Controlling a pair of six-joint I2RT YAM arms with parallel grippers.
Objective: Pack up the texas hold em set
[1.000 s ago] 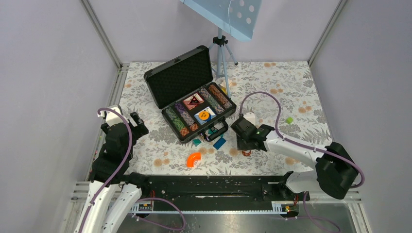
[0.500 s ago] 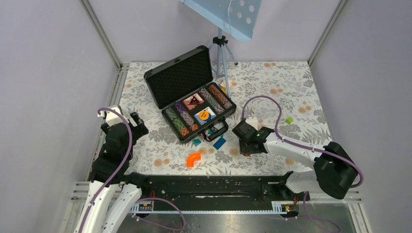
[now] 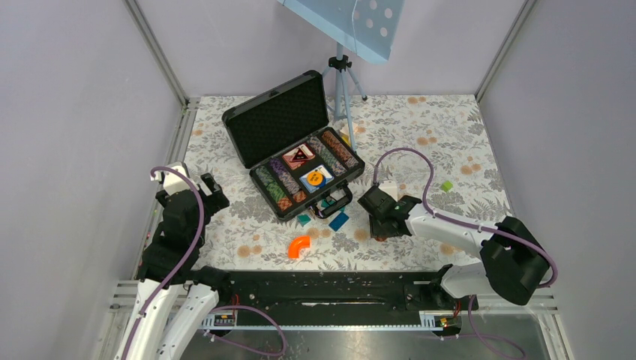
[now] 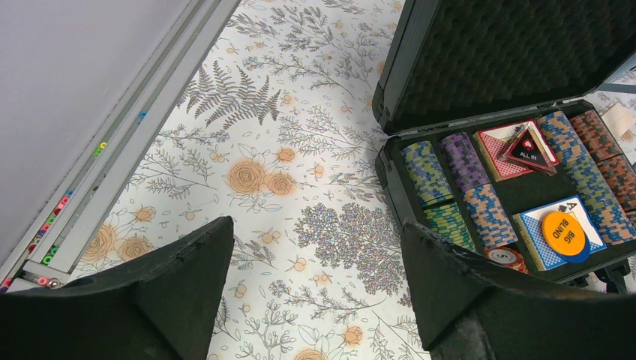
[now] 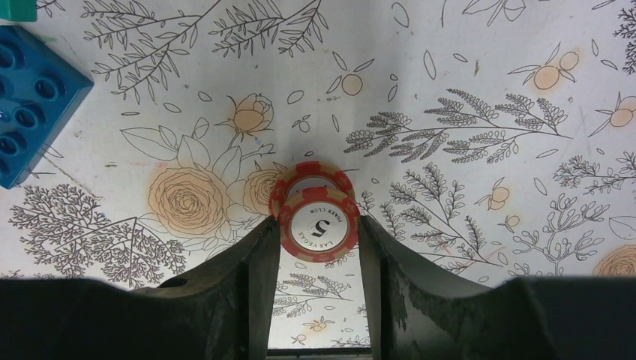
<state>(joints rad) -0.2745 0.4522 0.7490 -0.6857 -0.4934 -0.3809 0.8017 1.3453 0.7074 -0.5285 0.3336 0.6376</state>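
Two red chips lie on the floral table cloth under your right gripper, seen best in the right wrist cam. The jaws pinch the upper red chip by its rim, one finger touching each side; its face reads "5". That chip overlaps the second red chip, which lies flat on the cloth just beyond it. Can't tell whether the pinched chip is off the cloth. A blue block sits well to the left w/ a teal block at the top corner.

In the top cam the right gripper is down near the briefcase, off its front right corner. The case stands open at mid-table, lid up, foam showing. An orange curved piece lies in front of it.

Your left gripper hangs above the cloth left of the case, jaws spread wide, nothing btwn them. Inside the case: chip rows, a red deck w/ an "ALL IN" triangle on it, and a blue deck w/ an orange "BIG BLIND" disc on top.
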